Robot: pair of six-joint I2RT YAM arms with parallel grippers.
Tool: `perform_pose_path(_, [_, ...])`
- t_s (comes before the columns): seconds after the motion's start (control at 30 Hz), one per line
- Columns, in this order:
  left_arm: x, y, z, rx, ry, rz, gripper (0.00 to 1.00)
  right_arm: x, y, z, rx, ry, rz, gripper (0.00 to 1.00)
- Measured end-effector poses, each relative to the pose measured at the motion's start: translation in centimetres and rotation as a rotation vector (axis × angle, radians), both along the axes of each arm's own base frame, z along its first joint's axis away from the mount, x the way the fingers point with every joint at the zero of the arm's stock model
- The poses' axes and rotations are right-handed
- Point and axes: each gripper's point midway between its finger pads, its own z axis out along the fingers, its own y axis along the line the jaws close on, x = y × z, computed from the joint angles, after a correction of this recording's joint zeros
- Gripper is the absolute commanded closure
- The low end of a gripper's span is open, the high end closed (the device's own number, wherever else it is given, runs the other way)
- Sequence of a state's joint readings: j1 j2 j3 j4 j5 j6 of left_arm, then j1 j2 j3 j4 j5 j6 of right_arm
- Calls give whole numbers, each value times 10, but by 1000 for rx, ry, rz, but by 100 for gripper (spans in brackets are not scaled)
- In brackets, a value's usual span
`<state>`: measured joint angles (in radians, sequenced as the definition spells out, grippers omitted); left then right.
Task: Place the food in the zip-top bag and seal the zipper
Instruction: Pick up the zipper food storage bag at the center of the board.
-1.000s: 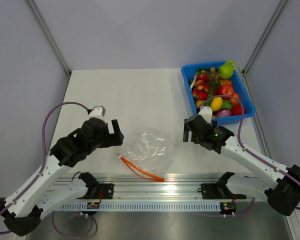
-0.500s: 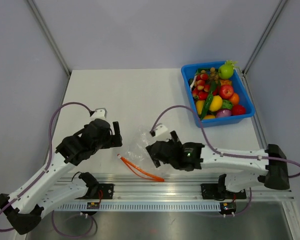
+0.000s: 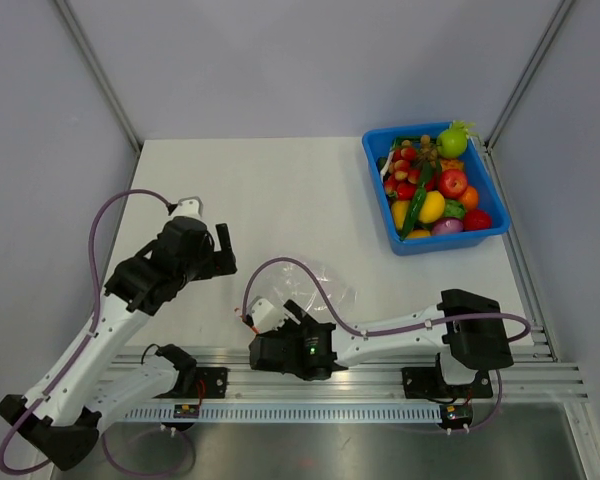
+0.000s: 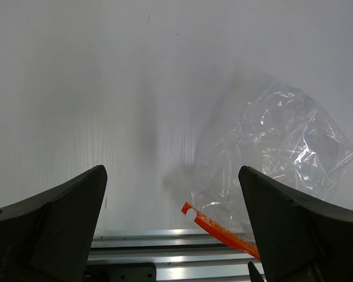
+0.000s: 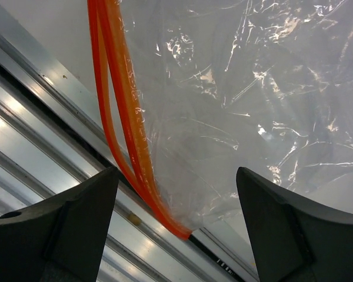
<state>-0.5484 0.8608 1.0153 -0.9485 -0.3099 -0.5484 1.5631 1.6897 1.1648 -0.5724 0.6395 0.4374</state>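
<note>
Table edge [image 4: 141, 223]; zipper [image 5: 126, 117] between right jaws

One zip-top bag [image 4: 282, 141] with one zipper [image 4: 220, 232] is counted, and one blue bin [image 3: 450, 241]. The plastic food [image 3: 435, 190] is too heaped to be numbered. Two grippers are counted: left gripper [image 4: 170, 170], right gripper [image 5: 176, 170].

This looks like a robotics lab test cell. A plain white table [image 3: 280, 190] fills mid-frame, boxed in by bare grey panels [image 3: 310, 60] with metal posts [image 3: 98, 75] at upper left and right. Along the bottom, an aluminium rail [image 3: 380, 395] carries bolted arms [image 3: 80, 350] trailing purple cables [image 3: 93, 240]. At upper right, a blue bin [image 3: 445, 242] holds plastic food [image 3: 432, 207].
</note>
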Motion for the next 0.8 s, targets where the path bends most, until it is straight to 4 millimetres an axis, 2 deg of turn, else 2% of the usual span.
perform_pose_path(0.1, [0, 2, -1, -4, 6, 0, 1, 1, 5, -11, -15, -3, 8, 22])
perform_pose_path(0.13, [1, 2, -1, -4, 7, 0, 1, 1, 6, -15, -22, -3, 8, 32])
perform_pose_path(0.2, [1, 4, -1, -2, 9, 2, 1, 3, 5, -21, -35, -4, 5, 47])
perform_pose_path(0.27, [2, 6, -1, -3, 12, 2, 1, 7, 4, -22, -37, -4, -7, 81])
perform_pose_path(0.3, [2, 6, -2, -3, 15, 2, 1, 11, 4, -22, -28, -2, -18, 94])
perform_pose_path(0.33, [2, 6, -2, -4, 17, 1, 1, 15, 3, -21, -17, 1, -33, 100])
perform_pose_path(0.4, [3, 5, -2, -10, 21, -6, 1, 27, -2, -19, 13, 16, -69, 100])
perform_pose_path(0.5, [6, 1, 0, -33, 12, -24, 1, 52, -12, -5, 86, 57, -125, 100])
perform_pose_path(0.67, [15, -18, 11, -115, -26, -95, 3, 107, -19, 56, 322, 93, -211, 100])
perform_pose_path(0.8, [26, -49, 16, -215, -39, -198, 4, 126, -8, 103, 461, 101, -202, 100])
